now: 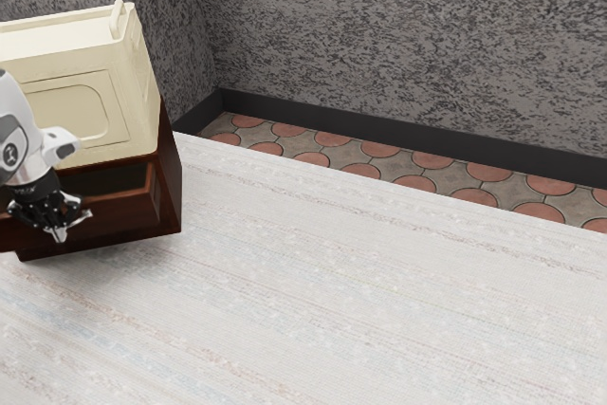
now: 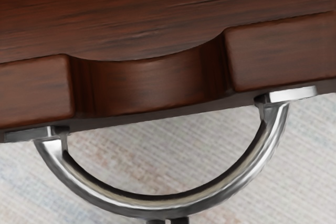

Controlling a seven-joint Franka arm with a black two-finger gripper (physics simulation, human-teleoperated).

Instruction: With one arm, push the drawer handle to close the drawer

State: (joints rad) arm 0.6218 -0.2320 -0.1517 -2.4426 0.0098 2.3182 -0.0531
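Hovering right at the curved metal handle (image 2: 157, 204) is the gripper (image 1: 58, 225), though whether it's open or closed, I can't tell! The handle sits on the front of the reddish-brown drawer (image 1: 123, 213), and that drawer is standing open, its dark inside showing. Behind it comes the dark wooden cabinet (image 1: 172, 182), a cream box-like top (image 1: 144, 92) above. Farther out, round reddish tiles (image 1: 362, 170) run along the mottled grey wall (image 1: 408, 30).

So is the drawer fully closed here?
No, the drawer juts out from the brown cabinet, its dark inside visible from above.
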